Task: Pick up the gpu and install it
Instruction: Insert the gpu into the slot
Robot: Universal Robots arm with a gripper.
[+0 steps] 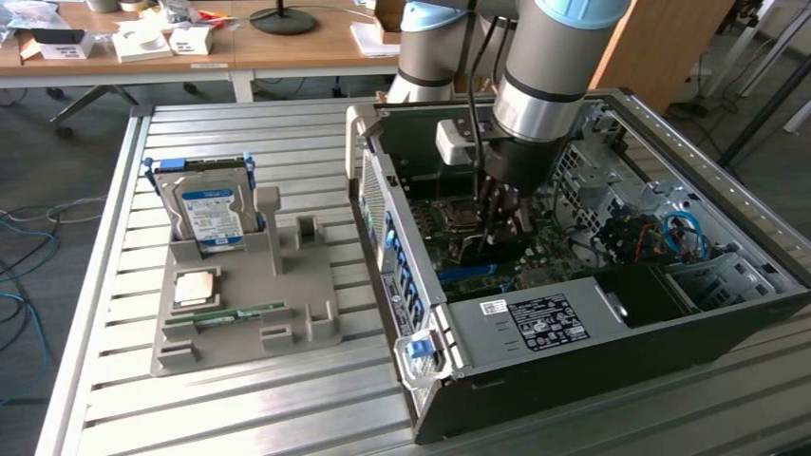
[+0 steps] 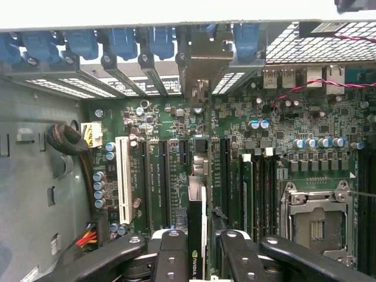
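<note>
Deep inside the case (image 1: 609, 380), gripper (image 2: 202, 261) was clamped on the gpu (image 2: 197, 220), held on edge over the motherboard (image 2: 176, 117); long axis ran from fingers (image 2: 170, 258) toward rear slot panel (image 2: 135, 64), bracket (image 2: 205, 56) leading

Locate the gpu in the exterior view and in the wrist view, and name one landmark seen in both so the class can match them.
Wrist view: the gpu stands edge-on, clamped between the fingers of the gripper.
Exterior view: it is down inside the open computer case, under the gripper, which hides most of it.
Shared landmark: the CPU socket, beside the gripper in both.
</note>
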